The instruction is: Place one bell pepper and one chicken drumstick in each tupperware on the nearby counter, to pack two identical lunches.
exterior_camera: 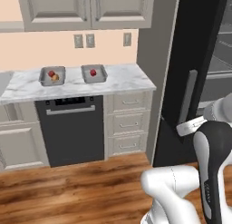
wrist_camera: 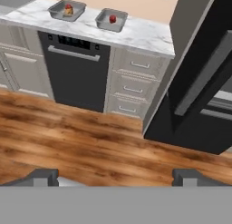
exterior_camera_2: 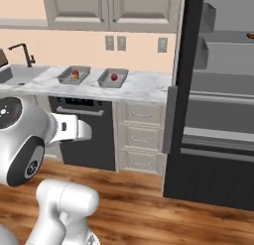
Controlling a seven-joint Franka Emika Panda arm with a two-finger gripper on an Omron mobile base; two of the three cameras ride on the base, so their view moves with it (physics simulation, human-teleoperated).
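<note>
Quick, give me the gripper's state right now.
Gripper: open, jaws spread wide, holding nothing, facing the wooden floor well back from the counter.

counter (exterior_camera: 122,80): left tupperware (exterior_camera: 52,76) holds bell pepper+chicken drumstick | right tupperware (exterior_camera: 94,73) holds bell pepper (exterior_camera: 93,72)

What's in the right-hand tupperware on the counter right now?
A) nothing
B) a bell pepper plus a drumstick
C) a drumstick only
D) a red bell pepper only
D: the right tupperware holds just one red bell pepper, while the left tupperware already has a red pepper with a golden-orange drumstick beside it.
</note>
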